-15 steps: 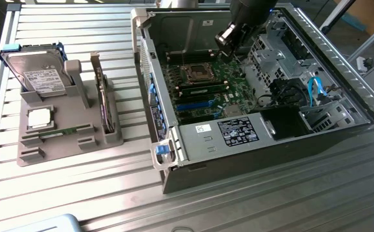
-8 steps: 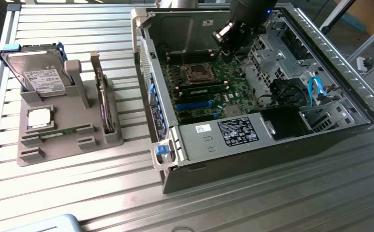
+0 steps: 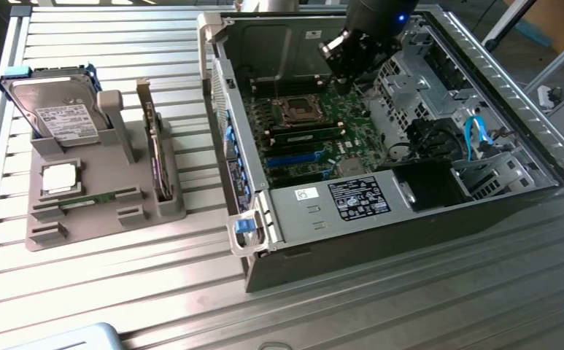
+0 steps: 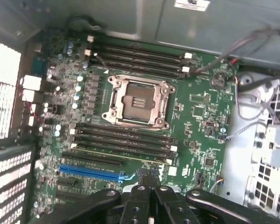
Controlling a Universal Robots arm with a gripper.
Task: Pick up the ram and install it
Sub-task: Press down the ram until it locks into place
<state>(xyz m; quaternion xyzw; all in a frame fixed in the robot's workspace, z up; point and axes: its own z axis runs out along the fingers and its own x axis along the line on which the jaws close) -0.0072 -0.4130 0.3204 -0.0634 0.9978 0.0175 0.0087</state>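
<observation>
Gripper [image 4: 148, 189]: fingers closed together, gripping nothing, above motherboard [image 4: 196, 116] inside case [image 3: 515, 146]. Ram [image 4: 123, 151]: seated in slot below CPU socket [image 4: 136, 101], just beyond the fingertips, untouched.

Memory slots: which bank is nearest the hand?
The bank between CPU socket and blue slot; the other lies beyond the socket, by the case wall.
</observation>
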